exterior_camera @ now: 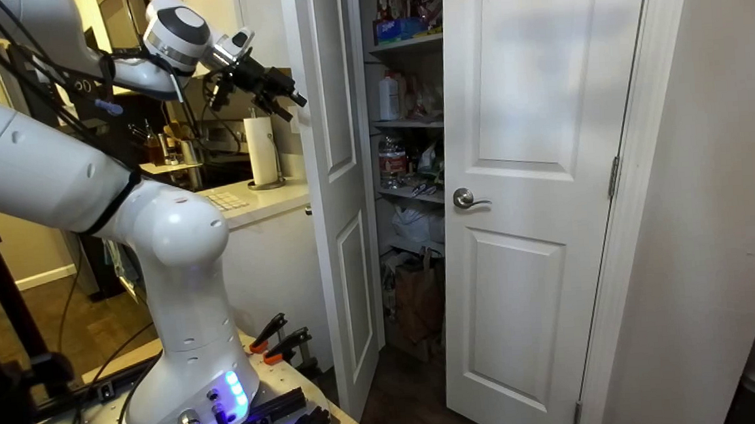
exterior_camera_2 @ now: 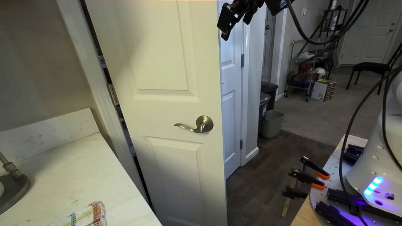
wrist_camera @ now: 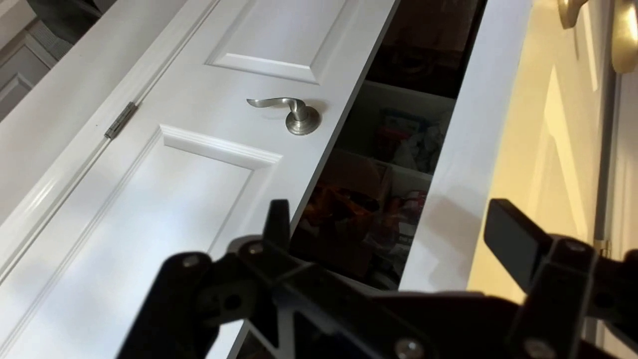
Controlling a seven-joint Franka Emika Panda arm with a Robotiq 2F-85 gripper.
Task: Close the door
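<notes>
The door (exterior_camera: 338,195) stood open, tall and white, with moulded panels and its narrow edge turned my way. A matching leaf (exterior_camera: 527,196) stood to its right in an exterior view, and shelves (exterior_camera: 411,125) showed between the two. My arm (exterior_camera: 33,154) held my hand (exterior_camera: 298,109) tilted downward, just beside the door's edge. In the wrist view its fingers (wrist_camera: 516,244) were spread wide apart, that edge showing between them; I could not tell whether either one touched it. A bottle (exterior_camera: 390,147) wore a red label (exterior_camera: 393,165), and a box (exterior_camera: 399,30) was blue; the print on both was too small for me to read. The door's lever (exterior_camera_2: 204,124), metallic on a round base, pointed left in an exterior view.
</notes>
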